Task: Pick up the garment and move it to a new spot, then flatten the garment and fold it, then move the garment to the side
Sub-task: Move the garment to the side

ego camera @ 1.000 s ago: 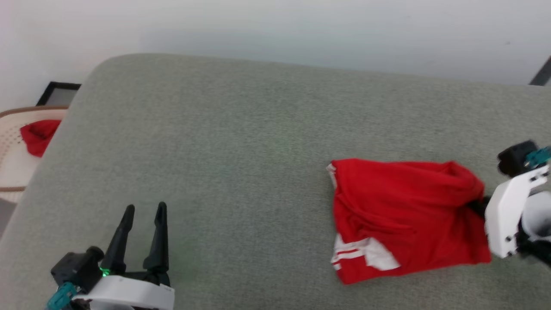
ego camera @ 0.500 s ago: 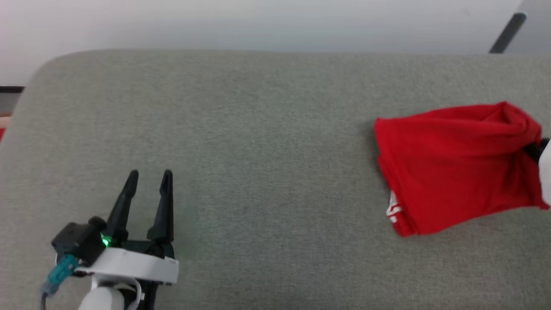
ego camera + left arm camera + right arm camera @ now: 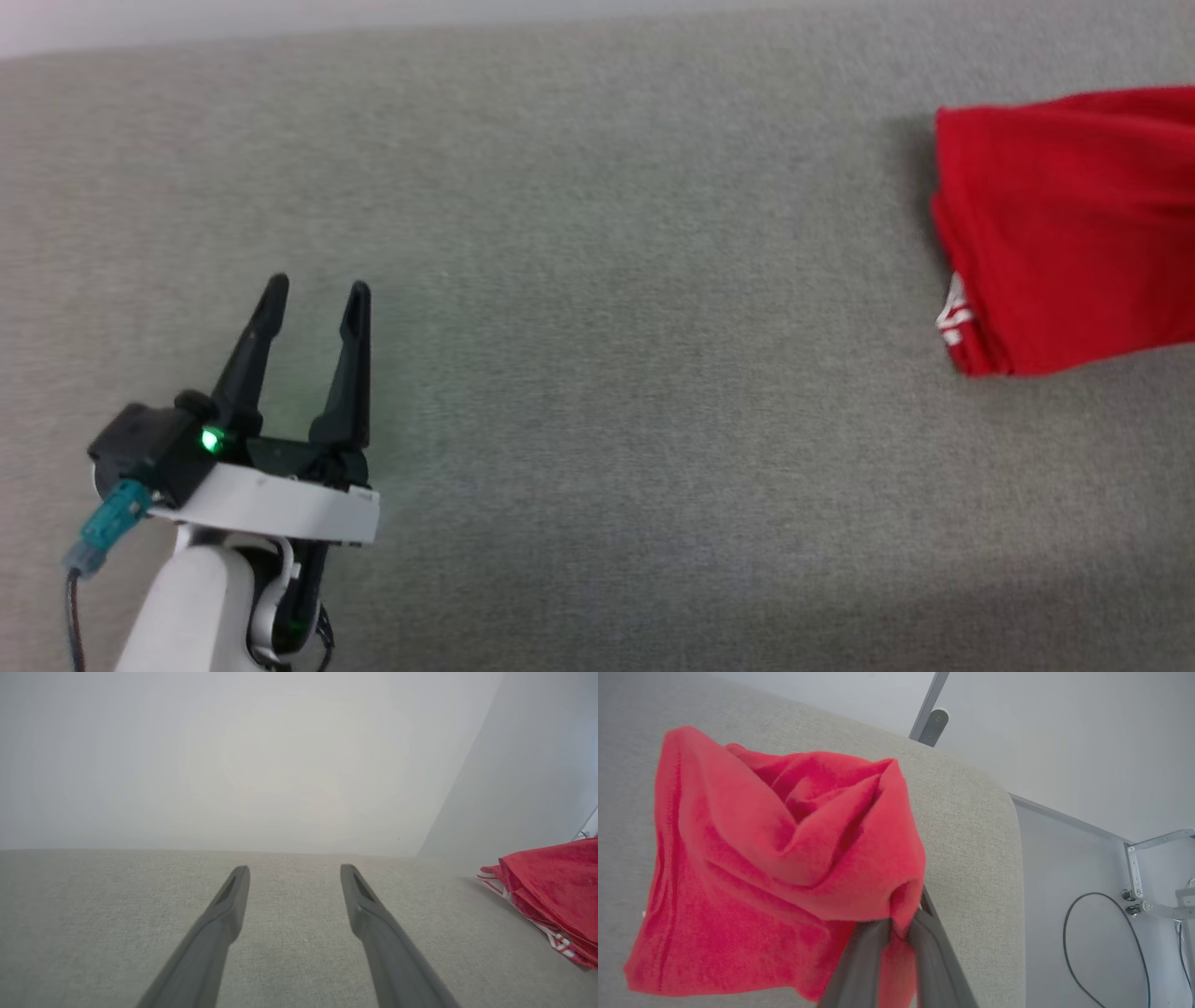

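Right gripper: my right gripper point(image 3: 899, 926) has its jaws pressed together on a bunched fold of the garment point(image 3: 775, 858), close to the rounded end of the grey cushion point(image 3: 971, 826)
Left gripper: my left gripper point(image 3: 317, 289) hovers low over the cushion's bare top, well away from that end, jaws spread with nothing between them
Garment: a red bundle gathered up toward my pinch; it seems partly lifted, with its far side trailing on the cushion top, and a sliver of red-white trim point(image 3: 952, 322) shows at that edge
Change: a second ago the garment lay wider on the cushion, with a white sleeve patch showing; now it is drawn tighter and sits nearer the cushion's end
Camera: my head view has swung too, so part of that apparent shift is the camera's, not the cloth's
Meaning: I judge the folding is done and this is the last step, carrying the garment aside toward the cushion's end
Risk: a one-point pinch lets the layers sag, so the fold may spill open
Next: I should lower it onto the cushion top before loosening my jaws
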`<state>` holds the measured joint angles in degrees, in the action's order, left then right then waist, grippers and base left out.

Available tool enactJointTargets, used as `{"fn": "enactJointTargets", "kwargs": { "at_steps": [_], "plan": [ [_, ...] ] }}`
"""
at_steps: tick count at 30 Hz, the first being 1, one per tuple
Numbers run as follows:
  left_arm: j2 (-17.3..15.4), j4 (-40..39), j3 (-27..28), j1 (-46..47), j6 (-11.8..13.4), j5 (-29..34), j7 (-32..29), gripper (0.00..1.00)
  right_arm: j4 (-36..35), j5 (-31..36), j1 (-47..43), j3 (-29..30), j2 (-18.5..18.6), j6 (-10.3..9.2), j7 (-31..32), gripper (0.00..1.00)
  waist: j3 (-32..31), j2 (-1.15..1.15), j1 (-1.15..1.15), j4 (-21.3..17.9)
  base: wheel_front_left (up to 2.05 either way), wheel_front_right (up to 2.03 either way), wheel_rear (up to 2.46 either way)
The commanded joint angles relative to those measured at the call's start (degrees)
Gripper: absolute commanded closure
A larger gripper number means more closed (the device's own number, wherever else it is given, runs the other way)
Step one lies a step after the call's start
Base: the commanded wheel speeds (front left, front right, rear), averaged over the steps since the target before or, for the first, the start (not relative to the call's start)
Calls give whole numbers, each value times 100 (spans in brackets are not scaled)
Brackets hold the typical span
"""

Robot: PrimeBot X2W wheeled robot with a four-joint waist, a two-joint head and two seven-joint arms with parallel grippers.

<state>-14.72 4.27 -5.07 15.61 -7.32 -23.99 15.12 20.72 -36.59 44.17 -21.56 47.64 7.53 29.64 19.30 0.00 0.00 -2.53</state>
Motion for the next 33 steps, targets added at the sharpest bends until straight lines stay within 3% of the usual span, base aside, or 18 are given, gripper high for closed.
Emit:
{"fn": "enactJointTargets", "kwargs": {
  "at_steps": [1, 9, 17, 33],
  "plan": [
    [-47, -29, -5, 111, -24, 48, -6, 0, 97, 66, 145, -28, 49, -8, -122, 100, 376, 0, 0, -344, 0, 0, 0],
    [-191, -51, -125, 410, -24, 71, -6, 0, 875, 169, 633, -266, 221, -8, -717, 100, 799, 0, 0, -568, 0, 0, 0],
    [-269, -67, -265, 600, -24, 49, -6, 0, 1657, 455, 1121, -482, 348, -8, -1428, 100, 1096, 0, 0, -554, 0, 0, 0],
    [-352, -41, -352, 776, -23, 48, -6, 0, 3100, 1076, 1911, -891, 3, -8, -2298, 100, 1380, 0, 0, -435, 0, 0, 0]
  ]
}}
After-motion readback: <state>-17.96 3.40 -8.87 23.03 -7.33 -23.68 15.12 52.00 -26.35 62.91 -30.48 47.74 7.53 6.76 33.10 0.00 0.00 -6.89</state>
